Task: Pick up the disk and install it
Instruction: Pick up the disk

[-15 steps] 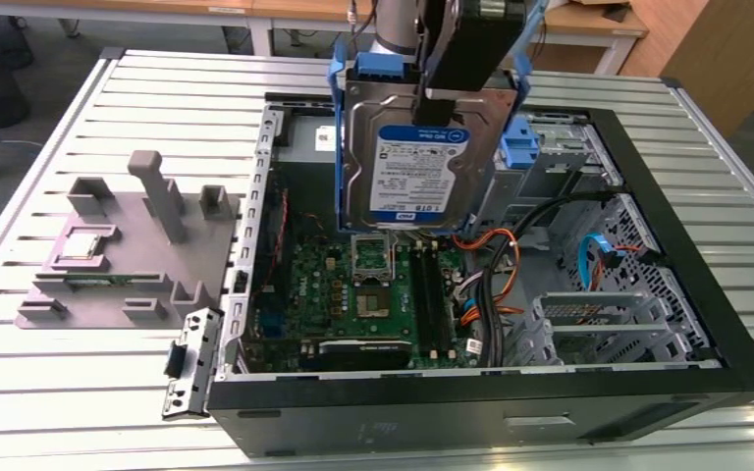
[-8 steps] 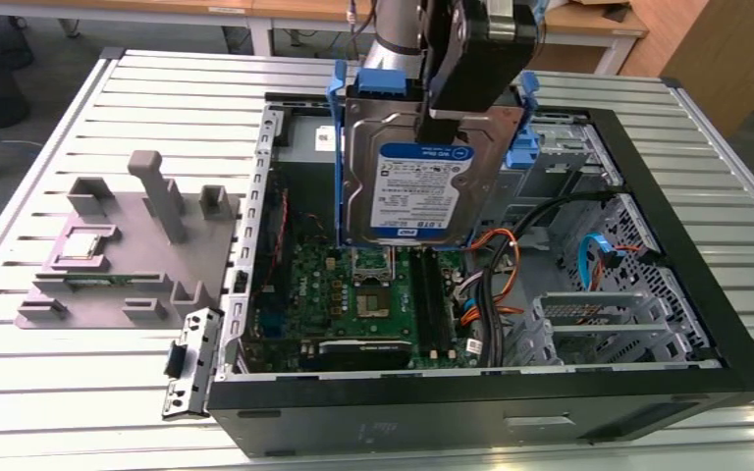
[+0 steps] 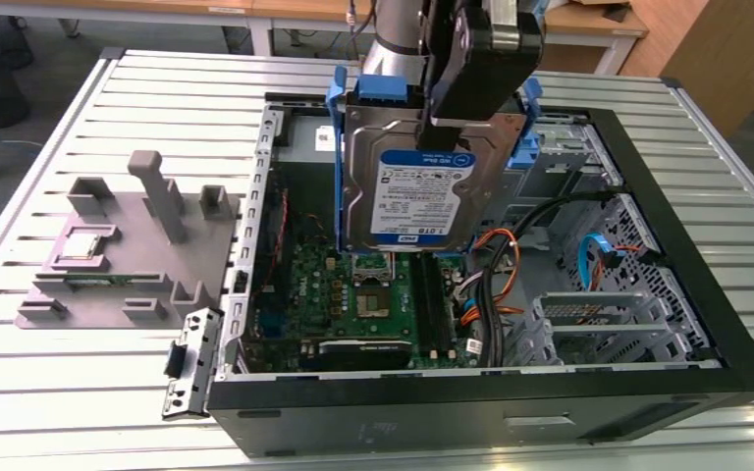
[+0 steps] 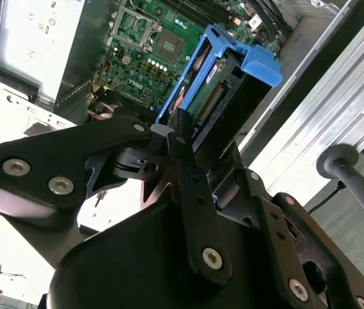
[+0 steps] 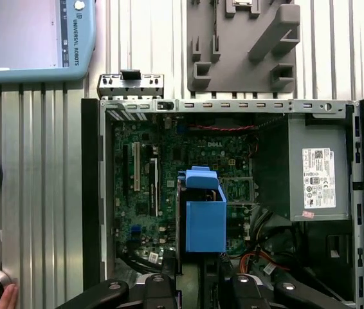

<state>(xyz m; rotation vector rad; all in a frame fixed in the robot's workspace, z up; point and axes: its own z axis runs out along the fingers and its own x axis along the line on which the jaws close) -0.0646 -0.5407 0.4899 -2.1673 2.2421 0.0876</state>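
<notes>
Your tool [image 3: 447, 137] clamped on the disk [image 3: 419, 201], disk upright, label facing out, hanging over the open computer case [image 3: 482, 422], above its green motherboard [image 3: 331, 294].

Blue-framed disk [image 5: 205, 222] over open computer case [image 5: 92, 193], green motherboard [image 5: 146, 148] inside, grey fixture [image 5: 233, 58] beside

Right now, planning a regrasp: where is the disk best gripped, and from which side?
Across its flat faces near the top edge, from above: the disk hangs upright over the open case, blue carrier rails run along its sides, and the gripper holds it so.
</notes>
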